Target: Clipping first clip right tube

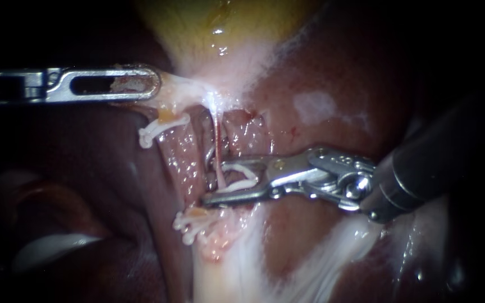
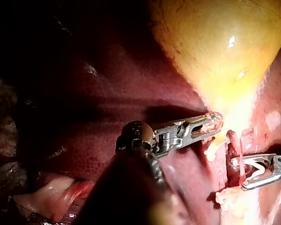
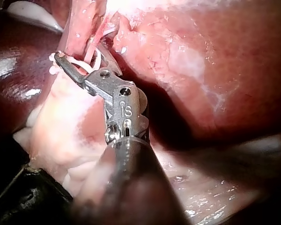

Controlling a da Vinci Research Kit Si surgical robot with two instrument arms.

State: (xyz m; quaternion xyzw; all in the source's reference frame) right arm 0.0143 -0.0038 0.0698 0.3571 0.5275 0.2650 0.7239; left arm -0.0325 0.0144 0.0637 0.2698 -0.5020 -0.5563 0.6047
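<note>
The background is dark red, glistening liver, with the rounded yellow-green gallbladder at the far side. At the left, the left instrument, a steel shaft ending in slotted jaws, is clenched on the pale stretched tissue at the gallbladder's neck, which is pulled taut toward the left. Just nearer, a wider tube is already divided, with three closed white plastic clips, one on the far stump and two close together on the near stump. To its right the right tube, a thin pale-pink strand, is stretched from the neck toward the near side. It is straddled by the right instrument, whose steel jaws enter from the right.

The step in hand is judged to be the closing of the clip on this strand. For a good result, the strand should be seated deep in the clip's throat and crossed squarely. Both clip tips should be seen past it before closure. No liver or neighbouring tissue should be caught, and tension from the left should be held steady.

The right instrument's jaws are parted widely. A white V-shaped plastic clip is grasped between them, one arm against each jaw, and it is not yet squeezed shut. The strand is seen lying within the open mouth, near the jaw tips rather than deep inside. Whether it touches the clip cannot be told.
</note>
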